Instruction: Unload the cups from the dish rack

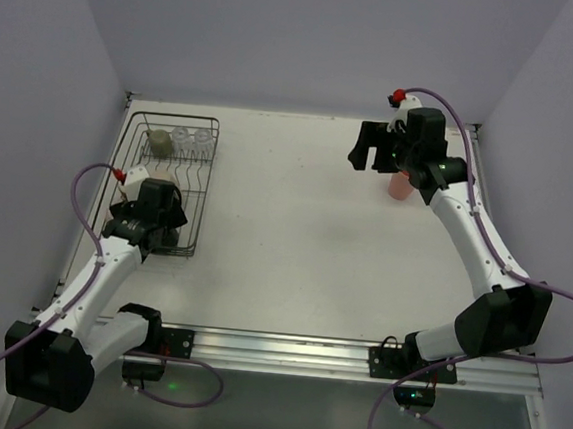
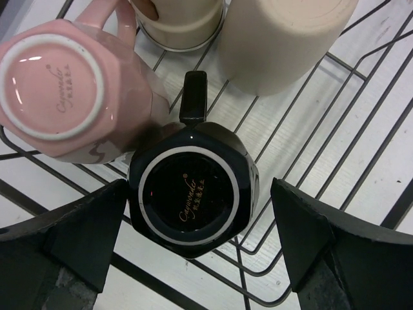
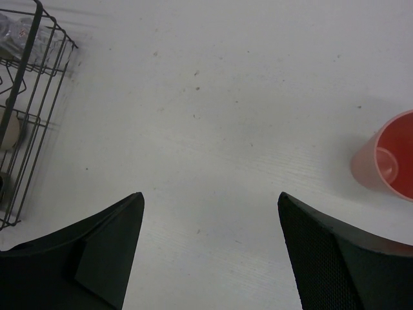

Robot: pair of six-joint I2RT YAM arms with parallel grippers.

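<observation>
Work surface is a white table [image 1: 295,235] with faint specks and scuffs, boxed in by plain pale lavender walls [image 1: 282,33] on the left, far and right sides. An aluminium rail [image 1: 285,350] runs along the near edge, where your two arms are bolted. The dish rack [image 1: 209,188] lies flat at the far left of the table, long side running near to far. Your left gripper [image 2: 197,219] hangs over its near end, jaws spread wide on either side of the black mug [image 2: 190,200]. The mug stands upside down on the wires, handle pointing away; a gap shows on one side, so nothing is grasped. Just beside it are the pale pink mug [image 2: 55,87], also base up, and the beige tumbler [image 2: 277,39]. The clear glasses [image 1: 193,138] and the grey cup [image 1: 158,141] sit at the rack's far end. Your right gripper [image 3: 210,197] is released, empty, above bare table at the far right. The salmon-pink tumbler [image 3: 390,158] stands upright on the table near it, outside the rack.
</observation>
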